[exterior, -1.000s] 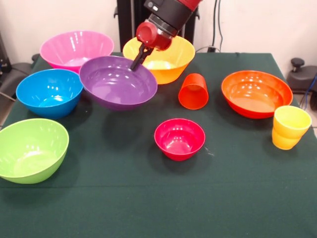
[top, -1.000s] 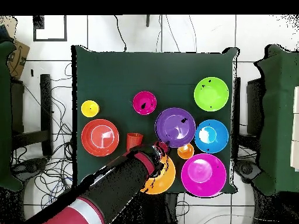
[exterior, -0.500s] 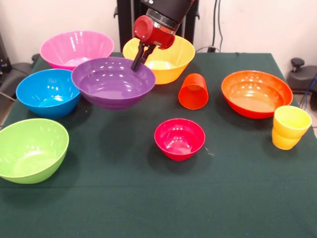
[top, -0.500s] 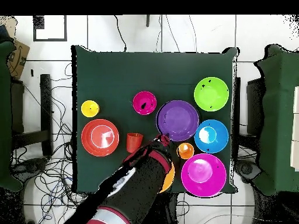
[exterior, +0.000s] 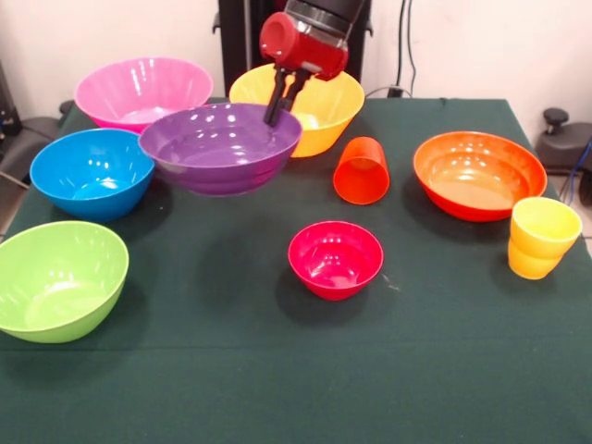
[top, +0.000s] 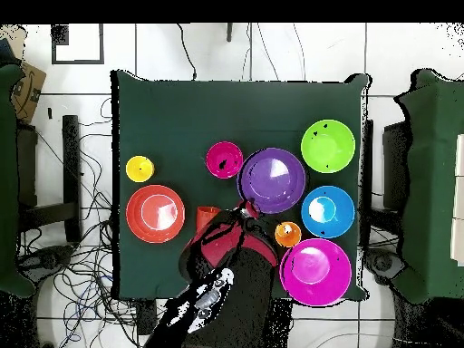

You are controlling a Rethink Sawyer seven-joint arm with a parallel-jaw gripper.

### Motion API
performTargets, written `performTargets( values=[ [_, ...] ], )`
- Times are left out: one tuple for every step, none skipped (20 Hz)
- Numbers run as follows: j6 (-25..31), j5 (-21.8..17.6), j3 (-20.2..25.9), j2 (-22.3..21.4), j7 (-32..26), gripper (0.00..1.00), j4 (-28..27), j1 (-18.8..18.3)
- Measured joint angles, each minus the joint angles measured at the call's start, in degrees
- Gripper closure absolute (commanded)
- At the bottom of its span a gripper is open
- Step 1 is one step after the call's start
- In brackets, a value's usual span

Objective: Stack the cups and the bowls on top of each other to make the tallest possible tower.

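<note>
The gripper (exterior: 283, 106) comes down from the top centre of the front view and pinches the rim of the purple bowl (exterior: 220, 148), its jaws closed on the rim's right-hand edge. That bowl hangs clear of the table (exterior: 277, 370), roughly level, with its shadow on the cloth below it. In the overhead view the purple bowl (top: 272, 179) sits at centre right, with the gripper (top: 246, 210) at its lower-left rim.

In the front view the pink bowl (exterior: 141, 92) is at upper left, the blue bowl (exterior: 91, 173) just below it at left, and the green bowl (exterior: 55, 279) at lower left. The yellow bowl (exterior: 319, 106) stands at upper centre, partly behind the gripper and the purple bowl. The red-orange cup (exterior: 361, 170) lies on its side right of centre, mouth toward the camera. The small magenta bowl (exterior: 335, 258) is at centre, below that cup. The orange-red bowl (exterior: 479, 173) is at right, and below it at the right edge the yellow cup (exterior: 544, 228) stands alone.

In the overhead view an orange round thing (top: 287, 234) shows between the arm and the pink bowl (top: 315, 271); what it is I cannot tell
</note>
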Motion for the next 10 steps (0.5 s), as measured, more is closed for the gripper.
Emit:
performTargets(
  values=[
    [0.65,-0.01,1.04,-1.07,0.00,1.00,0.34,-0.08],
    [1.00,0.00,1.57,-1.54,0.00,1.00,0.48,-0.09],
    [1.33,0.00,1.94,-1.89,0.00,1.00,0.59,-0.07],
    [2.20,-0.01,2.83,-2.61,0.00,1.00,0.77,-0.08],
    [2.97,-0.01,3.57,-3.18,0.00,1.00,0.93,-0.08],
    [3.52,-0.01,4.05,-3.50,0.00,1.00,1.02,-0.07],
    [4.20,-0.01,4.57,-3.80,0.00,1.00,1.08,-0.07],
    [4.88,-0.01,5.09,-4.10,0.00,1.00,1.13,-0.07],
    [5.32,-0.01,5.40,-4.30,0.00,1.00,1.14,-0.06],
    [5.53,-0.01,5.54,-4.39,0.00,1.00,1.15,-0.06]
  ],
)
